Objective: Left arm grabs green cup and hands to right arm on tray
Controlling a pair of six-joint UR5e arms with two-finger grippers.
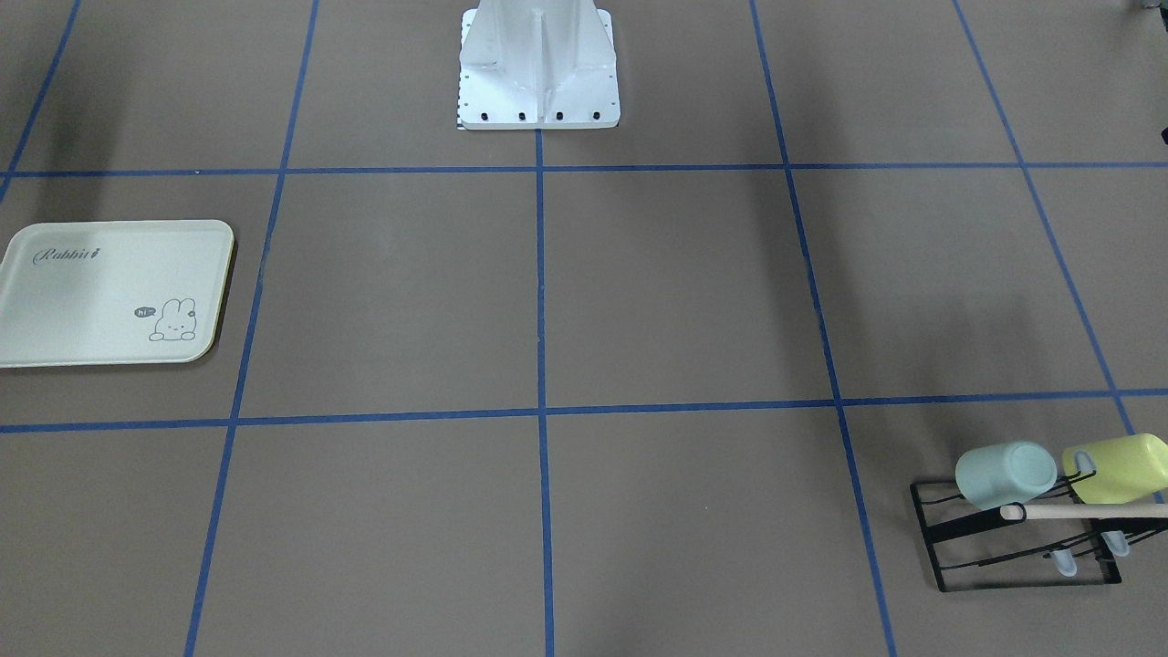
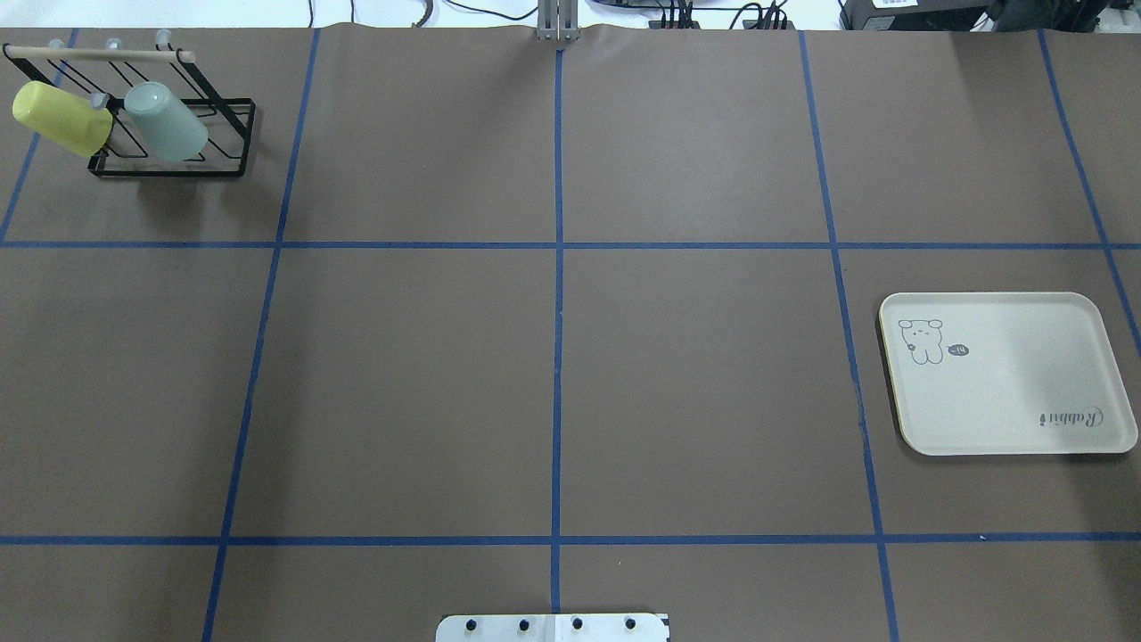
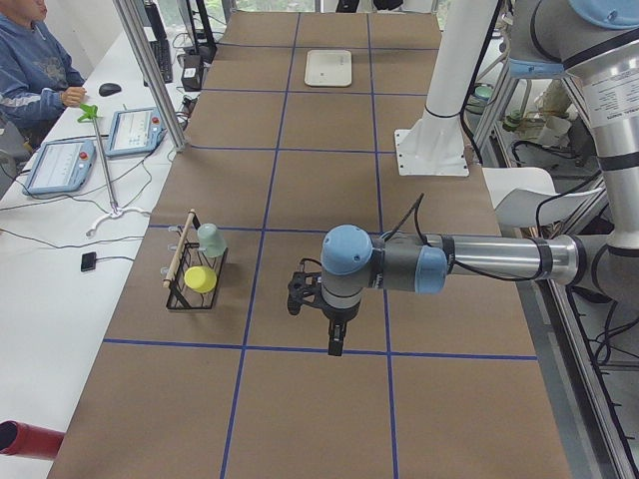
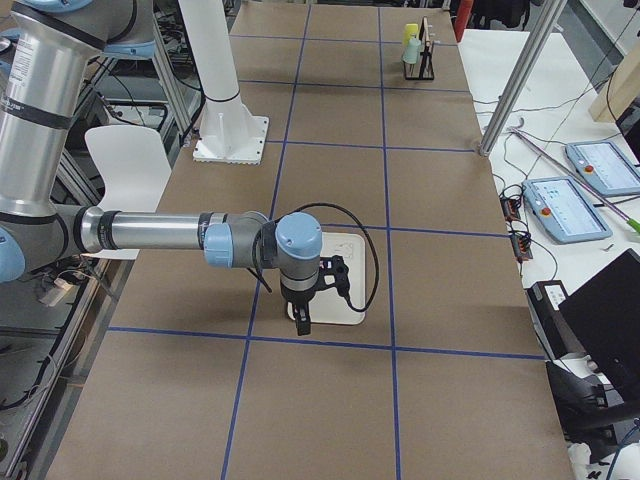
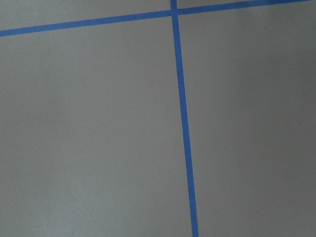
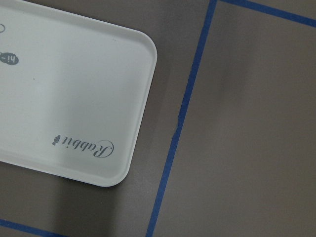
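Green cup (image 1: 1004, 474) sits tilted on a peg of the black wire rack (image 1: 1077, 513), just beside the yellow-green cup (image 1: 1118, 467) and well apart from the tray (image 1: 55, 274). Left gripper (image 3: 334, 344) hovers over bare table and right gripper (image 4: 303, 322) above the tray's corner; finger spread of either, cannot tell. Risks: taking the wrong cup, since the neighbours crowd; the cup snagging on the peg and dragging the light rack. Count: two cups, one rack, one tray, two arms.

Silver-grey tubes on left arm (image 3: 489, 261) and right arm (image 4: 150, 230), pale blue joint caps (image 3: 346, 249), black cables (image 4: 366, 262); white pedestal (image 1: 538, 73), dark screws (image 1: 522, 117).
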